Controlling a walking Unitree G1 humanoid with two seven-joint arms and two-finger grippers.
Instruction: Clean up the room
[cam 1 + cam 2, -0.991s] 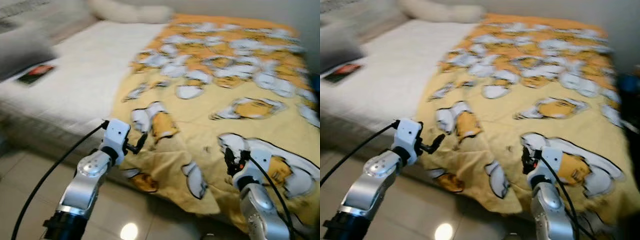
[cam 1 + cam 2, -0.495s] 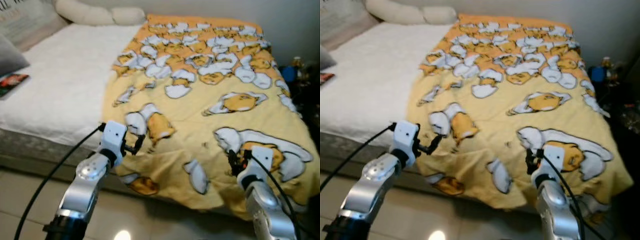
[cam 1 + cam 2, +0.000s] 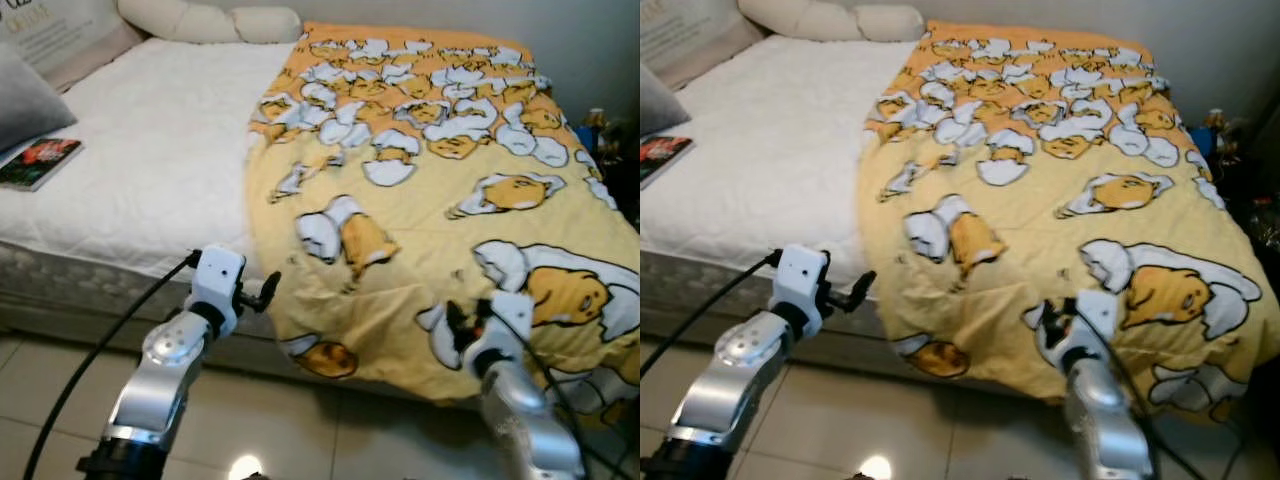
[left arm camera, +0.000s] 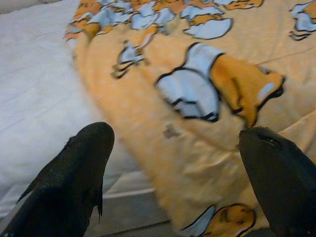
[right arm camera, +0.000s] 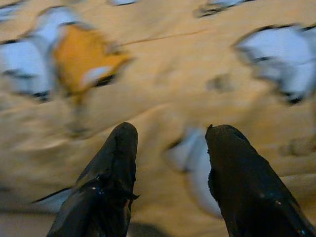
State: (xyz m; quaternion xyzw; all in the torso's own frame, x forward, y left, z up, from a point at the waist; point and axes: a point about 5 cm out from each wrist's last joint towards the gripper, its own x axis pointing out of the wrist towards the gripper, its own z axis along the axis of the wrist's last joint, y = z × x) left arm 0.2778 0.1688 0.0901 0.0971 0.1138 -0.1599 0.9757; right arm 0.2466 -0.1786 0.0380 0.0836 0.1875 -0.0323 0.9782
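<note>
Bed (image 3: 130,190) w/ white mattress; yellow cartoon blanket (image 3: 430,200) covers its right half, hanging over near edge. Left gripper (image 4: 173,163) fingers wide apart by blanket's near-left edge; right gripper (image 5: 170,168) fingers apart over near-right drape. Book (image 3: 38,163) far left.

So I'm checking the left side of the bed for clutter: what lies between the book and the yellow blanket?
Bare white mattress lies between the book and the blanket, seen in the left eye view.
</note>
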